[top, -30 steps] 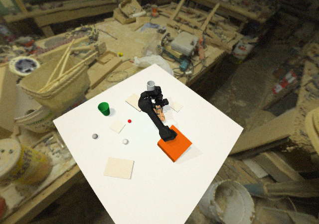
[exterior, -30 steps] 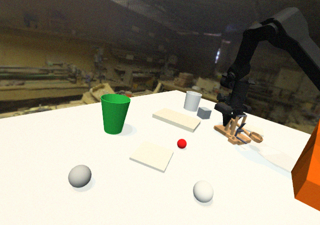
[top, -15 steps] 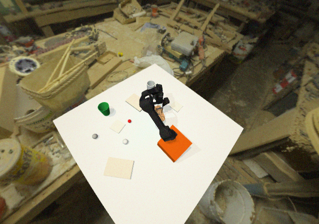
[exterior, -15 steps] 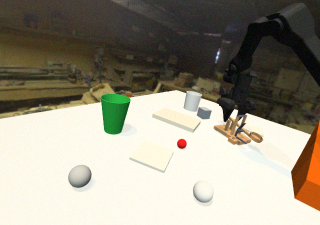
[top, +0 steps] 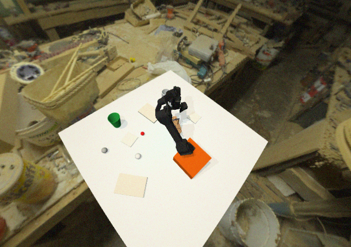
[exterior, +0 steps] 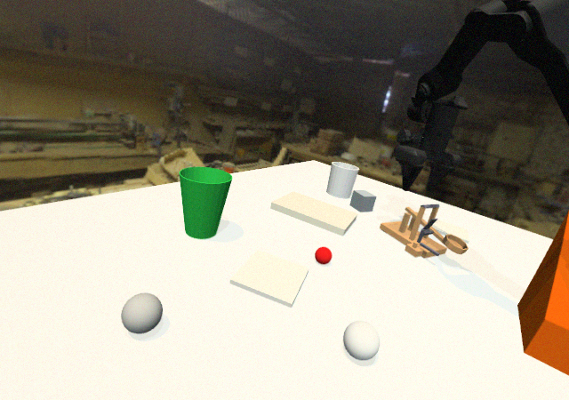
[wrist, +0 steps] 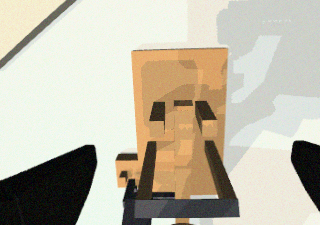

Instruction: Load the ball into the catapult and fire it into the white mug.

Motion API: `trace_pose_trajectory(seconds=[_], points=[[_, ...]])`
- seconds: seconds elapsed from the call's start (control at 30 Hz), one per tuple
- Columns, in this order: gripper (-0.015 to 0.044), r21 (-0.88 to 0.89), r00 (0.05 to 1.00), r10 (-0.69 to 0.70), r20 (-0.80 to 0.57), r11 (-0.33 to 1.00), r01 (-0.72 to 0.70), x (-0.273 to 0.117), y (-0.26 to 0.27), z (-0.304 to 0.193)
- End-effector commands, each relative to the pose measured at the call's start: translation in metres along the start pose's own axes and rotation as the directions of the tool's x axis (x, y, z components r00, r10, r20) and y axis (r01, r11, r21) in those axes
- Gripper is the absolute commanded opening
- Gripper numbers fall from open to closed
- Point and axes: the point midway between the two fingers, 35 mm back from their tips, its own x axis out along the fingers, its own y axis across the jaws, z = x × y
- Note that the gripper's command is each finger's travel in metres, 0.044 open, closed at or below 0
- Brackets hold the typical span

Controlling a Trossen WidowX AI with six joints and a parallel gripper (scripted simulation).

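The wooden catapult point(top: 179, 127) point(exterior: 394, 231) point(wrist: 170, 80) stands upright on the table, its round cup point(exterior: 455, 244) jutting past one end of the base; no ball shows in the cup. The small red ball point(top: 142, 133) point(exterior: 323, 255) lies on the table, away from the catapult. The white mug point(top: 164, 91) point(exterior: 342, 180) stands upright beyond the catapult, partly hidden by the arm in the top view. My gripper point(exterior: 419, 187) point(wrist: 193, 152) is open and empty above the catapult, its fingers wide apart on either side of it in the wrist view.
A green cup point(top: 114, 120) point(exterior: 204, 203), grey ball point(top: 104, 150) point(exterior: 141, 313) and white ball point(top: 137, 156) point(exterior: 361, 340) stand apart. A grey block point(exterior: 363, 201) is near the mug. Several flat beige boards lie around, one point(top: 148, 112) point(exterior: 314, 212) near the mug. An orange block point(top: 192, 159) point(exterior: 547, 313) is at the arm's base.
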Motion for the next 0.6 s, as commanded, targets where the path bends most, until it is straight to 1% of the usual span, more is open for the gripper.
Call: trace_pose_trajectory(seconds=[0.0,0.07,0.27,0.57], points=[[0.0440,0.000,1.000,0.001,-0.009,1.000,-0.001,0.030,0.001,-0.003],[0.0440,0.000,1.000,0.002,-0.010,1.000,-0.002,0.040,0.001,-0.003],[0.0440,0.000,1.000,0.002,-0.010,1.000,-0.002,0.041,0.001,-0.003],[0.0440,0.000,1.000,0.002,-0.009,1.000,-0.002,0.055,0.002,-0.002]])
